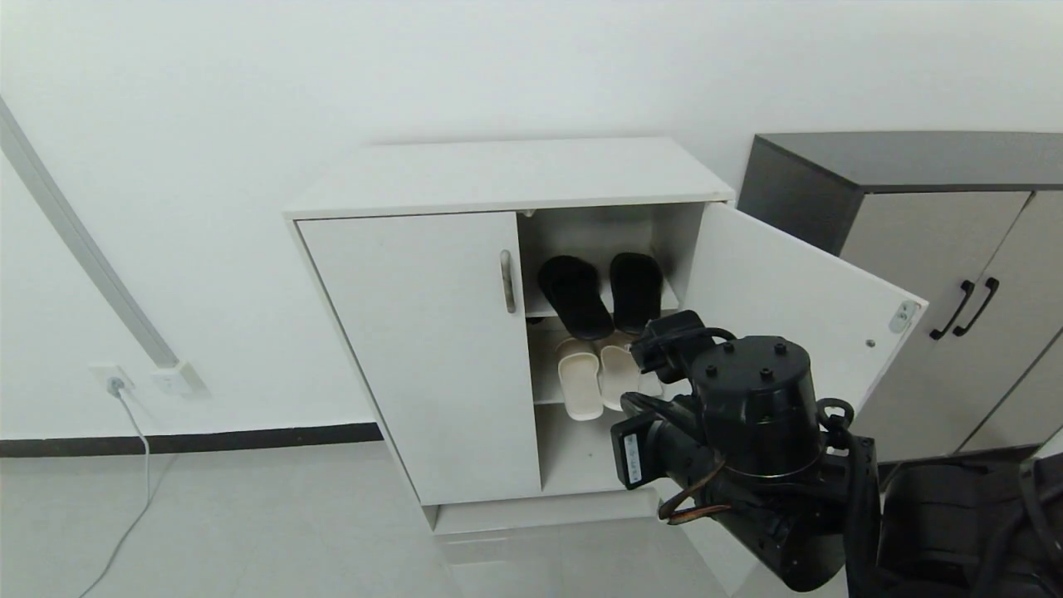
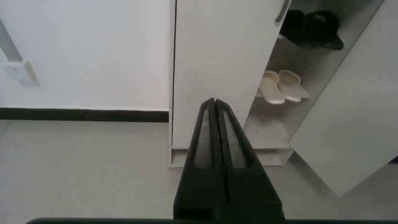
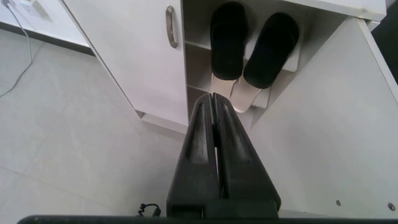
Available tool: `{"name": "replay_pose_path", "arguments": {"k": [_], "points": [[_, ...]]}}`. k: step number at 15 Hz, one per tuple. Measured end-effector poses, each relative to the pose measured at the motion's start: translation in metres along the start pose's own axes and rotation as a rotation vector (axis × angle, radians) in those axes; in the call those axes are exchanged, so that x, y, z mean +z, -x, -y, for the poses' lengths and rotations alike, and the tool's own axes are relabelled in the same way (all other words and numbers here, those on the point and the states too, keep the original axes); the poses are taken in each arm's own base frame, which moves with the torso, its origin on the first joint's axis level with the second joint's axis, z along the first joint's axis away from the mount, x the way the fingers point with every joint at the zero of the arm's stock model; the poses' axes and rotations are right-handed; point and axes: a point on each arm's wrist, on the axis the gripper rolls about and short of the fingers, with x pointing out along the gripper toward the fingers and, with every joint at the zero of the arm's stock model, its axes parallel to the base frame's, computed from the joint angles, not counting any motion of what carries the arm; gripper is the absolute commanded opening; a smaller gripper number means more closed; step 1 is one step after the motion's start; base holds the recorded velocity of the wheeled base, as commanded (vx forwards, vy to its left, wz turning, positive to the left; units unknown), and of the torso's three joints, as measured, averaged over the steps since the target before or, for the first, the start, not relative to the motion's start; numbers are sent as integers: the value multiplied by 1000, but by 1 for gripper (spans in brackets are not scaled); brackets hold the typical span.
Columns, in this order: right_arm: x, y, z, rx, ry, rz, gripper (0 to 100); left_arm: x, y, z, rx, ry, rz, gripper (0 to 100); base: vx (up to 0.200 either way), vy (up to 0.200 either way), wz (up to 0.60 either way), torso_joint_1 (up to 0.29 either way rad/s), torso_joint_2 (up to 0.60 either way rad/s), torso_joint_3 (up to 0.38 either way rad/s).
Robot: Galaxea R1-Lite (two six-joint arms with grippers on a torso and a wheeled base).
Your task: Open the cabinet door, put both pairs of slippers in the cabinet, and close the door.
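1. While its right door (image 1: 789, 307) stands swung wide open, the white cabinet (image 1: 498, 174) has its left door (image 1: 415, 349) shut, with a metal handle (image 1: 507, 282) at that door's inner edge.
2. Black slippers (image 1: 598, 291): a pair lying side by side on the upper shelf of the open compartment. Their near ends overhang the shelf's front edge, and their far ends are visible inside the compartment.
3. Cream slippers (image 1: 581, 378): a pair on the shelf directly beneath, near ends also jutting past the shelf edge. In the head view the right arm (image 1: 747, 415) covers part of the right-hand slipper.
4. Right gripper (image 3: 213, 96): fingers (image 3: 202, 130) pressed together with nothing between them, held before the open compartment and pointing at the slippers. In its wrist view the black pair hides most of the cream pair, leaving pale strips visible beside the gripper's tip. Whether the tip touches a slipper cannot be told.
5. Left gripper (image 2: 214, 101): fingers (image 2: 204, 134) closed flat against each other and empty. It is well apart from the cabinet, above the floor (image 2: 81, 168), facing the base of the shut left door. The black pair lies within the frame in this view.
6. Grey cabinet (image 1: 955, 274): stands to the right of the white one with both doors shut. The open door hides part of it and the frame edge cuts it off.
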Motion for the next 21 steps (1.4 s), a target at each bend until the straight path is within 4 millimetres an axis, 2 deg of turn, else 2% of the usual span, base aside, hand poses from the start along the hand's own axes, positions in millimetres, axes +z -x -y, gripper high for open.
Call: {"name": "replay_pose_path", "arguments": {"k": [7, 17, 21], "points": [[-1, 0, -1, 2, 1, -2, 0, 0, 0, 0, 0, 0, 0, 0, 0, 0, 0, 189, -505, -312], [-3, -1, 1, -1, 4, -9, 0, 0, 0, 0, 1, 0, -1, 0, 0, 0, 0, 250, -570, -328], [-2, -2, 3, -6, -3, -4, 0, 0, 0, 0, 0, 0, 1, 0, 0, 0, 0, 171, -381, -210]]}}
